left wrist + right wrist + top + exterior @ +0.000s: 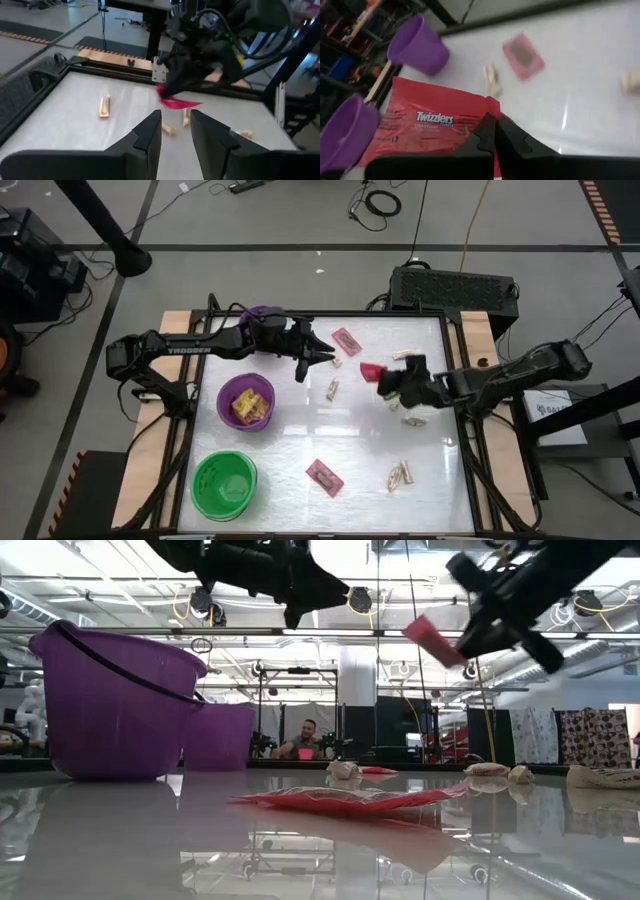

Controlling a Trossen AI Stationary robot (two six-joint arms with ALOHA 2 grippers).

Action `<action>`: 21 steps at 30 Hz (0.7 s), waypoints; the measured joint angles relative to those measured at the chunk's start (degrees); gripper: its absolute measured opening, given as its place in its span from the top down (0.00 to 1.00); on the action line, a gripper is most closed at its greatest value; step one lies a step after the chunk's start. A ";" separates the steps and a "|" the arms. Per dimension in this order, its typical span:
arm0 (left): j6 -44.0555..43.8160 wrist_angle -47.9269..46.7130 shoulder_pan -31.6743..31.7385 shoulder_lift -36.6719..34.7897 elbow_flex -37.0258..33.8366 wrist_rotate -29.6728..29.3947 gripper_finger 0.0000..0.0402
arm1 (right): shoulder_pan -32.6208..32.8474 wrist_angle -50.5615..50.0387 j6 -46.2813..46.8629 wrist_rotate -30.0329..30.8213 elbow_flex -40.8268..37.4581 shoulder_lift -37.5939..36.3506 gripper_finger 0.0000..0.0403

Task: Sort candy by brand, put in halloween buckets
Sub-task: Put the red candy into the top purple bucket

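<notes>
Wider bucket sits in front of another bucket, seemingly apart.

The high view looks straight down on the whole table; the low view sits at tabletop level, facing the room. Both wrist views look close along dark fingers, sharing the table's centre.

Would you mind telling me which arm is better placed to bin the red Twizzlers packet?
Right: its claw is shut on the Twizzlers packet, lifted off the table. The left claw is open and empty.
</notes>
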 joint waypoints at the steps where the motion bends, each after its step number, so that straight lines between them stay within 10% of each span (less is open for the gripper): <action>1: -0.85 0.86 -0.01 0.60 0.00 0.11 0.72 | -1.67 2.05 -3.02 0.38 0.00 0.37 1.00; 11: -22.09 2.54 3.93 6.48 -0.07 4.80 0.72 | -11.47 18.69 -28.56 -0.94 0.04 1.49 1.00; 21: -36.19 9.36 8.14 7.32 0.07 9.24 0.72 | -15.53 18.67 -31.90 -1.11 0.00 2.95 1.00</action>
